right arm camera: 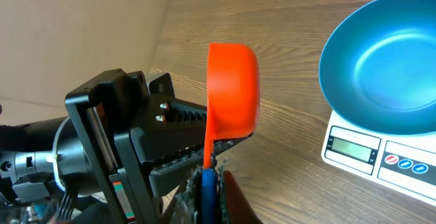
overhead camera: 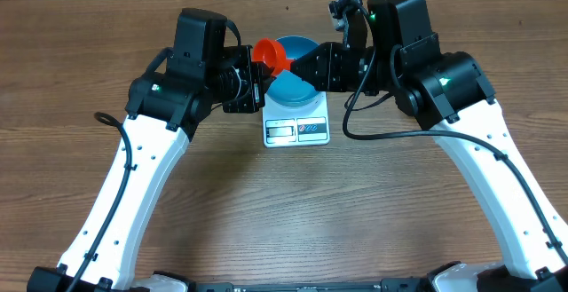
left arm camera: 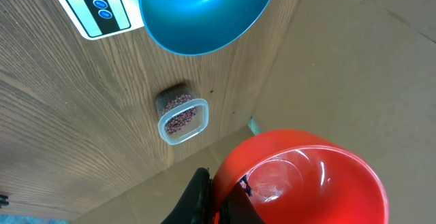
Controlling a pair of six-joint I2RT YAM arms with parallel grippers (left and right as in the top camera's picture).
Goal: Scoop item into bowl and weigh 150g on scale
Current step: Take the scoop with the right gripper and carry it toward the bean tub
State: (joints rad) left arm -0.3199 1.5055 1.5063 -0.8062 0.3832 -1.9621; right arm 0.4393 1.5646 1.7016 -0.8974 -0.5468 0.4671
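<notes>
Toward the far side of the desk (overhead camera: 284, 212) the scale (overhead camera: 297, 125) is set with its display on the near edge. The bowl (right arm camera: 388, 67) is seated on it, and no beans are seen inside. Right of the bowl and apart from it, close to the far edge of the desk, the tub (left arm camera: 162, 127) is seen from the left wrist, with the beans (left arm camera: 180, 120) lying in it as a dark heap. From overhead the tub is hidden under the arms, so its place is judged from the wrist view alone.

Above the desk, beside the bowl, the scoop (right arm camera: 231, 88) is held by both tools at once. Its long axis is laid roughly left to right, with the cup at the left, slightly farther end and the blue handle tip at the right. The left tool (right arm camera: 219, 141) is clenched on the handle just under the cup, and the right tool (right arm camera: 204, 186) is clenched on the blue tip. No beans show on the scoop.

The coming move is judged to turn on one relation: the beans lie to the right of the scoop, on the handle's side and away from the cup, so the cup is pointed the wrong way. The right arm is nearer the tub, and the handle end is held by the right tool, by which the scoop is probably to be carried once the left tool is released. A reach rightward and downward would then be needed, close past the bowl's rim, which could be knocked.
</notes>
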